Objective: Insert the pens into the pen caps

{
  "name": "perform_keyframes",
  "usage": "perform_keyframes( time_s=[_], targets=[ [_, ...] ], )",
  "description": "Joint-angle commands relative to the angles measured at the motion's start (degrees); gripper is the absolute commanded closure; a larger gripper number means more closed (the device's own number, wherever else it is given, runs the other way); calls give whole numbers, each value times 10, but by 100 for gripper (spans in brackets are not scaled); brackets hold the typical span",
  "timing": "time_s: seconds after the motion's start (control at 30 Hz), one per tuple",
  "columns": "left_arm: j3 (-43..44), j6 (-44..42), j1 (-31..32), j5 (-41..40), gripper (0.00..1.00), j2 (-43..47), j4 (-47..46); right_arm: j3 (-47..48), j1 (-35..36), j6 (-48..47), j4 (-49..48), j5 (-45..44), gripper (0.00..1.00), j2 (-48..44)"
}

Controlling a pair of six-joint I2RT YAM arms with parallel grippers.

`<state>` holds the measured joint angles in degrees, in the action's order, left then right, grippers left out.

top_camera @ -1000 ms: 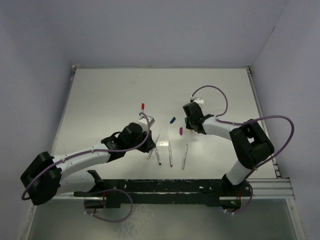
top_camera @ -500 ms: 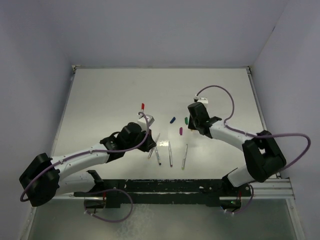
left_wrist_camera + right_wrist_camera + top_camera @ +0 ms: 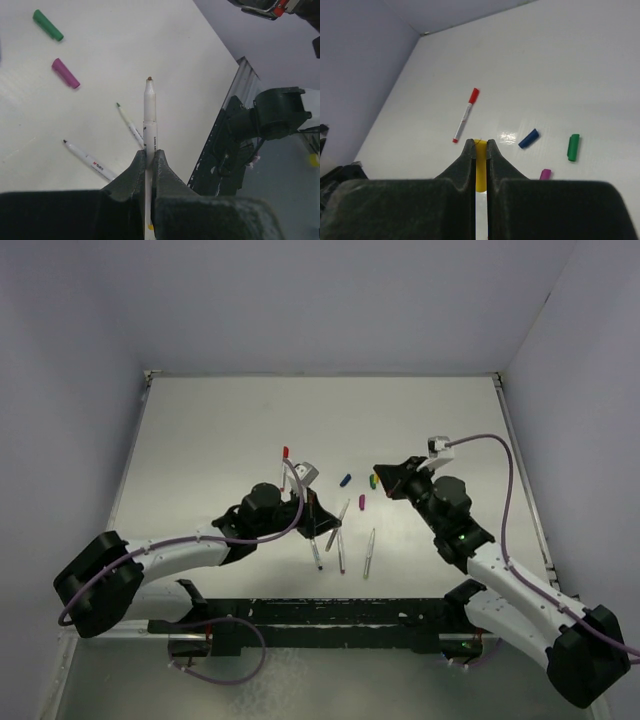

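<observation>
My left gripper (image 3: 149, 152) is shut on a pale pen (image 3: 149, 115), whose brownish tip points up and away from the fingers. In the top view that pen (image 3: 340, 515) slants above the table towards the right arm. My right gripper (image 3: 479, 142) is shut on the yellow cap (image 3: 480, 165), held above the table. The blue cap (image 3: 528, 138), green cap (image 3: 573, 147) and purple cap (image 3: 545, 173) lie loose beneath it. A pen wearing the red cap (image 3: 465, 116) lies further back. Three bare pens (image 3: 340, 550) lie side by side near the arms.
The black and silver rail (image 3: 400, 612) with both arm bases runs along the near edge. Low walls close the table at the back and sides. The right arm's cable (image 3: 500, 455) loops above the table's right half.
The right arm has swung round and lifted with the yellow cap pinched in its jaws. The left gripper has raised its pen and tilted it towards the right gripper.
</observation>
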<state>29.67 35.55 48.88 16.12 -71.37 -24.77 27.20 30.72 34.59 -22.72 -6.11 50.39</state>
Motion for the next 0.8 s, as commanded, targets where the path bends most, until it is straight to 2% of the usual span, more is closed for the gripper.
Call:
perform_keyframes(
  time_s=[0.0,0.23,0.4,0.77],
  targets=[
    [-17,66,2,71,100,-29,-199,-45,0,55,-168,49,100,-30],
    [-31,116,2,89,100,-66,-321,-118,0,112,-369,75,100,-9],
    [-22,135,2,85,100,-82,-340,-138,1,134,-449,97,100,15],
    [-17,140,2,62,100,-87,-341,-156,4,170,-497,104,100,30]
  ],
)
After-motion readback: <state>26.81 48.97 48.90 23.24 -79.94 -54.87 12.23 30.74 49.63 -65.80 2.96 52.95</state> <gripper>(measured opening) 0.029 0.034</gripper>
